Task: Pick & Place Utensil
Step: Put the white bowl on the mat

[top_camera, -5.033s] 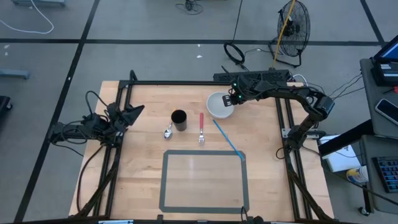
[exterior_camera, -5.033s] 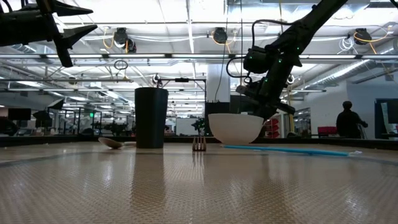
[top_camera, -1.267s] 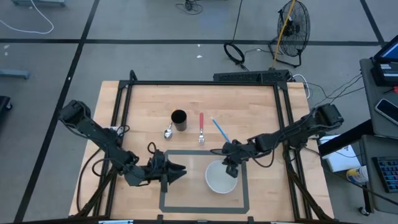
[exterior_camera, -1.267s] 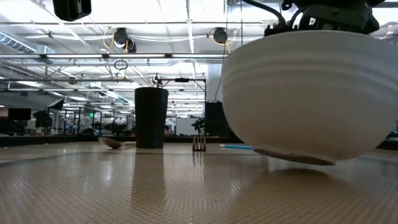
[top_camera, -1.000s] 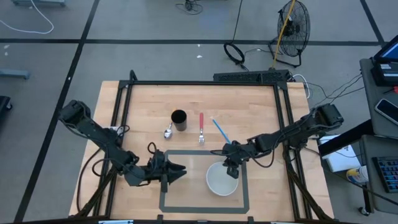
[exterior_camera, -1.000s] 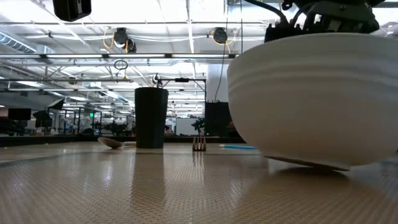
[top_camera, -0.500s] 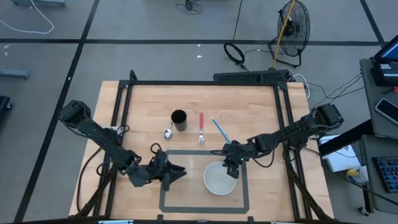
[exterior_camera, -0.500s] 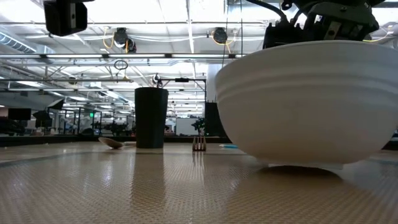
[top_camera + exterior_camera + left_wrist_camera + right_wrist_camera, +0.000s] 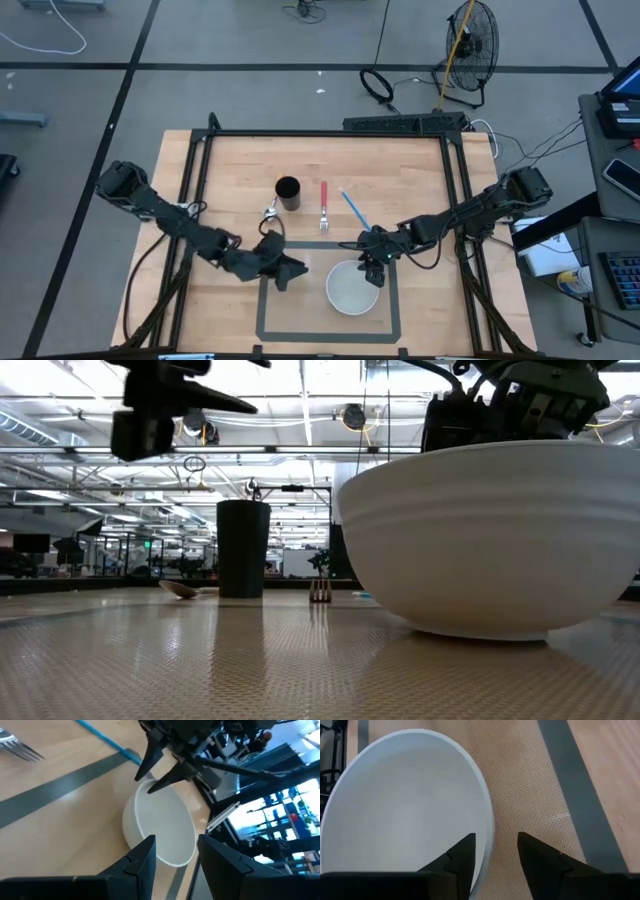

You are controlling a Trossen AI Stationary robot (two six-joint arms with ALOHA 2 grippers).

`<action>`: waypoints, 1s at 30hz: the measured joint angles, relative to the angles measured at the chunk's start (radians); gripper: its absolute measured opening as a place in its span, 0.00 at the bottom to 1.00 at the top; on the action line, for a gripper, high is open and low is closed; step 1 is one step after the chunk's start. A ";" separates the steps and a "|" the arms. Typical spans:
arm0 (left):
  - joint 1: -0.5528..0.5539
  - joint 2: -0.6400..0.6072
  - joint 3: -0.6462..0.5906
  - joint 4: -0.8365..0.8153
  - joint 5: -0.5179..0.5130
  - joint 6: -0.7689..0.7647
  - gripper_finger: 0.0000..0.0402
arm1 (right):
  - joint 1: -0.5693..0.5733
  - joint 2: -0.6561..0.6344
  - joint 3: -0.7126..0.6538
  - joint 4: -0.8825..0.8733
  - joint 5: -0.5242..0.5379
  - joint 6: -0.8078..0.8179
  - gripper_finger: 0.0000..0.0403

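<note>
While resting upright inside the taped rectangle (image 9: 268,322), white bowl (image 9: 352,288) sits straddled at its rim by right gripper (image 9: 374,270), fingers parted, not clamping. Left gripper (image 9: 290,270) beside, spread, empty. Farther back: fork (image 9: 324,207), spoon (image 9: 270,212), black cup (image 9: 288,193), blue straw (image 9: 355,211).

The tabletop (image 9: 230,180) looks like pale wood with a fine woven texture up close. The bowl (image 9: 352,288) is smooth, matt white, with faint ridges around its wall. The cup (image 9: 288,192) is matt black. The spoon (image 9: 270,212) shines like metal. The straw (image 9: 353,209) looks like blue plastic.
</note>
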 joint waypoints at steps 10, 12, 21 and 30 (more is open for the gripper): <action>0.071 0.245 0.350 -0.424 0.200 0.055 0.38 | 0.000 0.000 0.000 0.013 0.000 0.002 0.35; 0.080 0.294 0.430 -0.502 0.222 0.052 0.38 | 0.000 0.000 0.000 0.017 0.000 0.003 0.35; 0.123 0.435 0.591 -0.604 0.277 0.012 0.38 | 0.000 0.000 0.000 0.051 -0.002 0.000 0.35; 0.128 0.461 0.593 -0.678 0.280 -0.053 0.38 | 0.000 0.000 -0.001 0.048 -0.004 0.007 0.35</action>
